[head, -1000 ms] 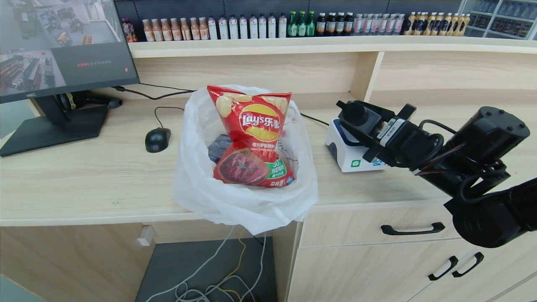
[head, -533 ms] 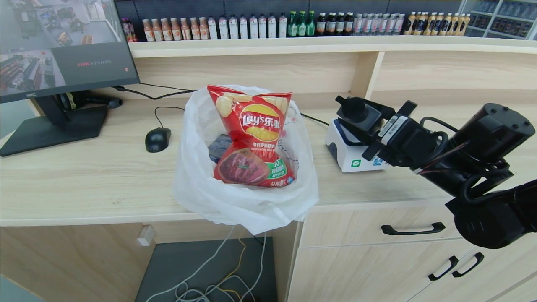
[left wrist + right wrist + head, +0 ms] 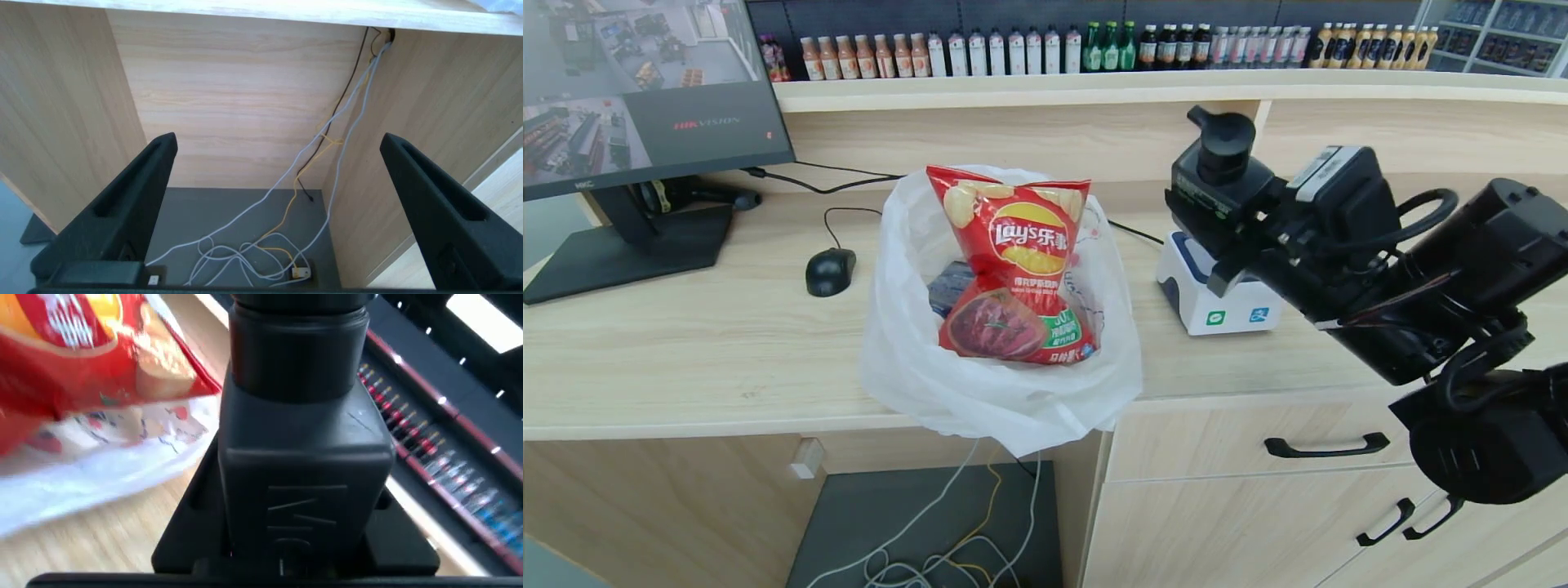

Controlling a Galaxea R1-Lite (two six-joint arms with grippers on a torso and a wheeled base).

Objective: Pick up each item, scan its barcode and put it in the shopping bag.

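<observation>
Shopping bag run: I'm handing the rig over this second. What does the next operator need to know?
Left claw: open, empty, low in front of the gap under the counter.
Right claw: shut on a black bottle, held in the air above the white scanner.
Shopping bag: on the counter, holding a red chip bag and a dark item.
Done: those two are bagged.
To do: put the bottle in the bag. I cannot tell whether it has been scanned.

Chips pkt (image 3: 1011,245) upright in bag (image 3: 980,400) mouth.
</observation>
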